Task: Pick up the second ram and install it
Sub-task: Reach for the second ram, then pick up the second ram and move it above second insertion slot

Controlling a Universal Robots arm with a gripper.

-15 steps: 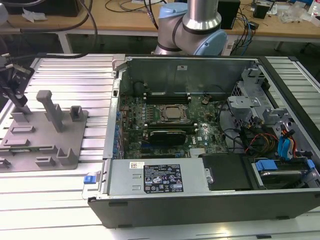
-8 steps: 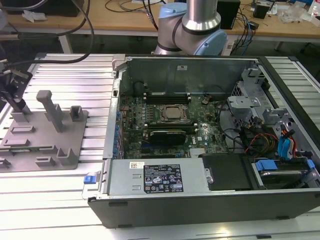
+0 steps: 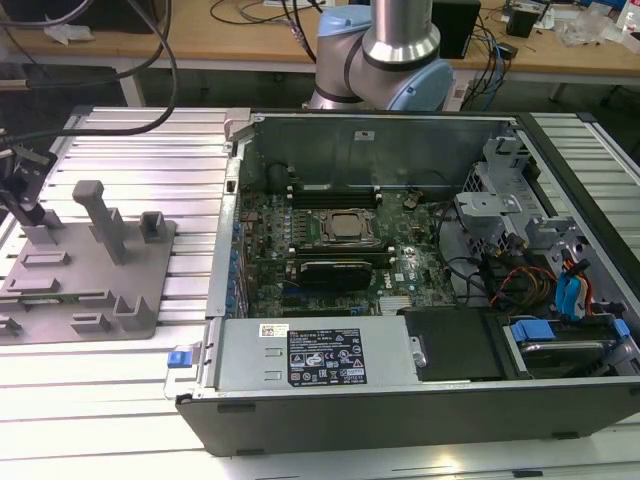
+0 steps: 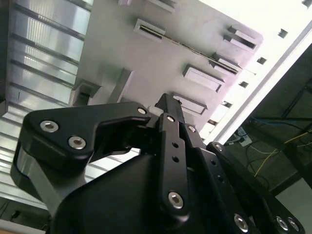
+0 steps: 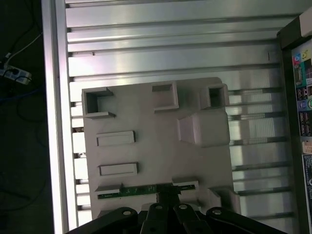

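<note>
This looks like the pick-up step: the gripper (image 5: 168, 195) hangs well above the second ram (image 5: 129, 191), which stands on edge in the holders of the grey fixture plate (image 5: 146, 112), well apart from the open computer case (image 3: 370, 140). The gripper has not clamped the stick. Freeing it, I'd judge, calls for a square hold and a straight pull clear of the holders.

A ribbed silver aluminium table top (image 3: 130, 150) is used as the work surface, with bright glare washed over its near edge. A long light-wood workbench (image 3: 250, 40) is parked behind it, tangled dark cables (image 3: 492, 62) draped across. Dark floor (image 5: 19, 146) is seen below, with a white power strip (image 5: 14, 74) lying on it.
</note>
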